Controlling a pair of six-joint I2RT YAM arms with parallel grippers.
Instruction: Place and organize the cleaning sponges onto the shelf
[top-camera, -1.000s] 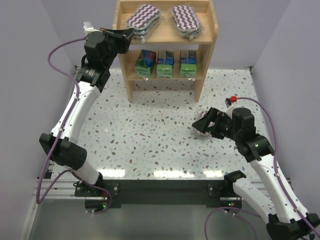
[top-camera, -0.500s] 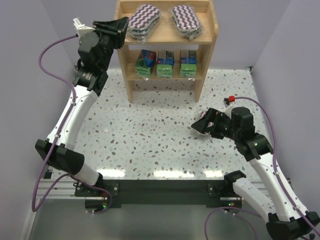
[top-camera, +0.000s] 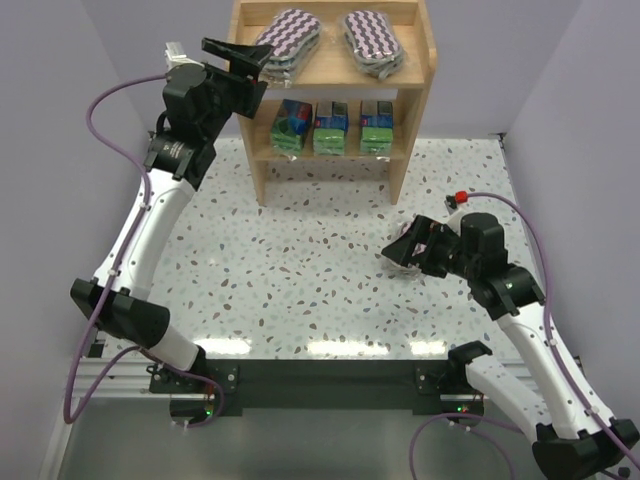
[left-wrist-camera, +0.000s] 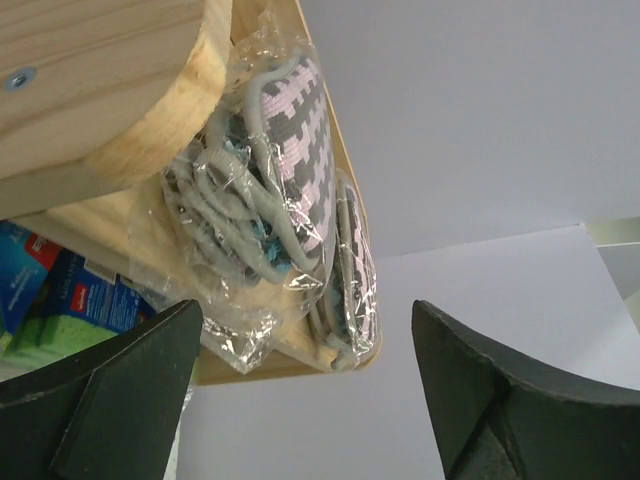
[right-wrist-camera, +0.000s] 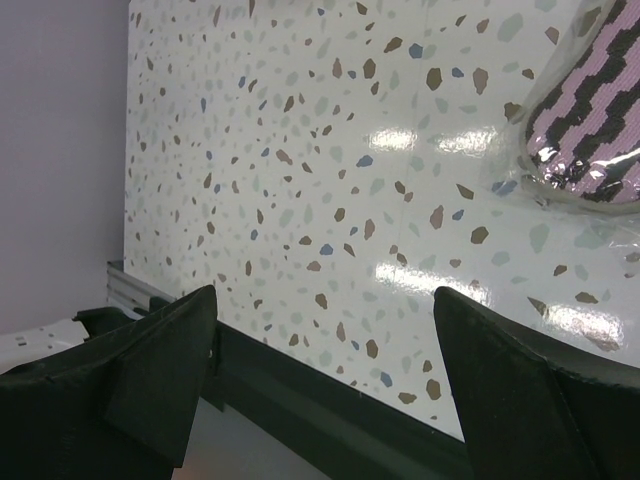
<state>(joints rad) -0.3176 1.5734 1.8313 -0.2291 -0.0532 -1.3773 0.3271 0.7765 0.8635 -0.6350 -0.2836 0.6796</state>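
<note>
Speckled table (top-camera: 300, 270): the right gripper (top-camera: 402, 248), fingers spread, hovers by the one zigzag pad (right-wrist-camera: 590, 120) not yet shelved. Farther back, the left gripper (top-camera: 243, 66), released, is beside the upper-tier pad (top-camera: 285, 35) on the shelf (top-camera: 415, 80). The packs (top-camera: 330, 127) fill the lower tier.

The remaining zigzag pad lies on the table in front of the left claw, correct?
No, in front of the right claw, which is open: the right wrist view shows the zigzag pad lying on the table ahead of it. The left claw is up at the shelf, by its top tier.
</note>
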